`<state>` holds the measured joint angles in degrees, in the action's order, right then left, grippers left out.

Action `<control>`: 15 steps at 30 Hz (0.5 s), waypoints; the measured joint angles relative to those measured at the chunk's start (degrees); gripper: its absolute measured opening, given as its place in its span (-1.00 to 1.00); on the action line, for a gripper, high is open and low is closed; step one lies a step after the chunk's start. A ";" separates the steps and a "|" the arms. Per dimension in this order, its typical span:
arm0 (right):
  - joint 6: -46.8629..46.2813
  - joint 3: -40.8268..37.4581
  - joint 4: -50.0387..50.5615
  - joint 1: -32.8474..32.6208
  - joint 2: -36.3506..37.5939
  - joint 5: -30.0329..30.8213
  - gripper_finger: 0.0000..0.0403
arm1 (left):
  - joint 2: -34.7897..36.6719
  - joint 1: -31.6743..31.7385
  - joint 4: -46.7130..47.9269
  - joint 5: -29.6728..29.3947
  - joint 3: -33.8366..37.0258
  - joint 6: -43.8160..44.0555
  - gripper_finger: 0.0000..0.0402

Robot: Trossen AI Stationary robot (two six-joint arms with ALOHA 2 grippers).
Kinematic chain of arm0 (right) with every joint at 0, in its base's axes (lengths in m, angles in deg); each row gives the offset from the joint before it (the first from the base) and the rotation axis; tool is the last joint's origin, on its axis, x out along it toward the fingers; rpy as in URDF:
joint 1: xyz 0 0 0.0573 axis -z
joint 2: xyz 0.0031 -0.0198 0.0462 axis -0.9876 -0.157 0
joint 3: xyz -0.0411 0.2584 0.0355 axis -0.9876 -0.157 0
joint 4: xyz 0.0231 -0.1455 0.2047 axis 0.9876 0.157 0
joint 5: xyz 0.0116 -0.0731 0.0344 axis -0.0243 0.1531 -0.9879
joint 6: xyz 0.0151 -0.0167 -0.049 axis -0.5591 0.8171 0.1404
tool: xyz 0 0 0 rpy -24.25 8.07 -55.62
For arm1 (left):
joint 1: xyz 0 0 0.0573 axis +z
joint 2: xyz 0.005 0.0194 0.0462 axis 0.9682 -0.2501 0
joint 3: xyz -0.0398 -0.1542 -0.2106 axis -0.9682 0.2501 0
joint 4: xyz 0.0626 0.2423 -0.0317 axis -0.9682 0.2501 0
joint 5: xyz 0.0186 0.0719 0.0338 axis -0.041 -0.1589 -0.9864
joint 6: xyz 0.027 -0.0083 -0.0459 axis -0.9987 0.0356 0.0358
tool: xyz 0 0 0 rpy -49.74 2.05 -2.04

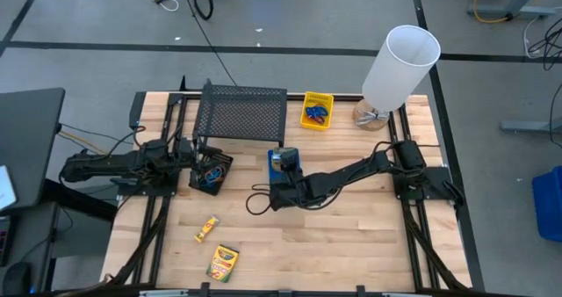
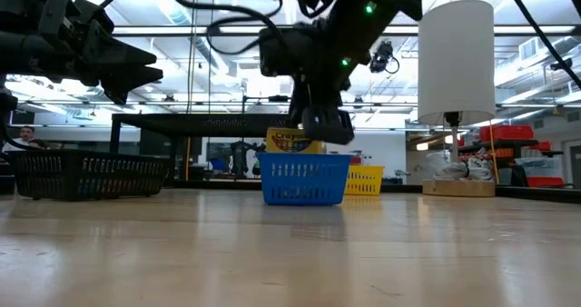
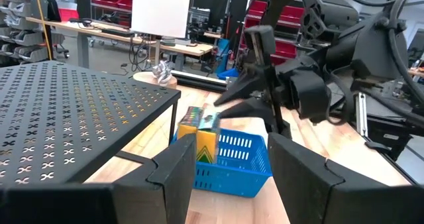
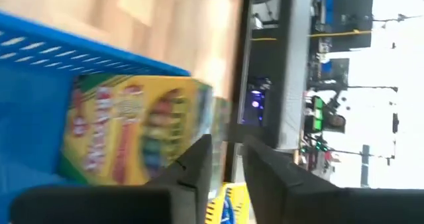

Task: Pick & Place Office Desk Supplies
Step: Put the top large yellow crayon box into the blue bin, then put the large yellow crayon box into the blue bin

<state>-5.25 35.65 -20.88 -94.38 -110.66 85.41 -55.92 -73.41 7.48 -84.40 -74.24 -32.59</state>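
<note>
A yellow-and-green crayon box [image 2: 292, 142] stands on end in the blue bin [image 2: 304, 180] at mid-table, its top above the rim. My right gripper [image 4: 227, 164] hovers at that top end, slanting down from the table's right, its fingers a narrow gap apart with nothing between them. My left gripper [image 3: 225, 177] waits open and level at the left, above the black bin [image 1: 211, 172] holding coloured loops. One more crayon box and a small narrow yellow item lie flat near the front edge. A yellow bin [image 1: 317, 110] with blue loops sits at the back. My right gripper has one finger [image 4: 199, 161] right beside the crayon box's upper end [image 4: 199, 105]. Whether it touches the box cannot be told. The box stands in the blue bin on its own lower end.
The black wire-mesh rack [image 1: 241, 112] stands at the back left, close to the blue bin. The tall white cylinder [image 1: 399, 64] stands on its base at the back right. Bare wood lies at the front right of the table.
</note>
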 joint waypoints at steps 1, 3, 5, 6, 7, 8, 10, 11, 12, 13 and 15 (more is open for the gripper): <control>0.00 0.33 0.07 0.02 0.01 0.67 -0.50 | 0.00 0.00 0.01 0.02 -0.02 0.00 -0.04; -0.01 0.70 0.28 0.05 0.02 1.67 -0.40 | 0.01 0.00 0.00 0.02 -0.02 0.00 -0.04; 0.01 0.99 0.30 0.07 0.00 3.46 -0.32 | -0.01 0.00 0.00 0.02 -0.02 0.02 -0.04; 0.00 1.03 0.23 0.07 0.00 4.63 -0.28 | -0.01 0.00 0.02 0.02 0.00 0.00 -0.04; 0.00 1.03 0.23 0.05 0.00 6.15 -0.25 | -0.01 0.00 0.02 0.01 -0.01 0.01 -0.04; 0.06 1.03 0.30 0.02 0.02 7.52 -0.22 | 0.00 0.00 0.03 0.01 -0.02 0.01 -0.04; 0.17 1.03 0.28 -0.49 0.21 8.89 -0.19 | 0.01 0.00 0.04 0.00 -0.02 0.00 -0.04; 0.27 1.01 0.33 -0.93 0.64 8.01 -0.18 | -0.01 0.00 0.04 0.00 -0.02 0.00 -0.04; 0.34 1.01 -0.39 -1.55 1.10 6.10 -0.18 | -0.01 0.00 0.04 0.00 -0.02 0.00 -0.04; 0.13 1.03 -1.42 -2.23 1.83 3.52 -0.18 | 0.00 0.00 0.04 0.00 -0.02 0.00 -0.04; -0.92 1.03 -3.01 -3.55 3.50 -3.79 -0.17 | 0.01 0.00 0.03 0.00 -0.02 0.00 -0.04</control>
<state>-6.17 36.68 -23.88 -97.93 -107.16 81.62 -55.91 -73.41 7.51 -84.40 -74.26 -32.59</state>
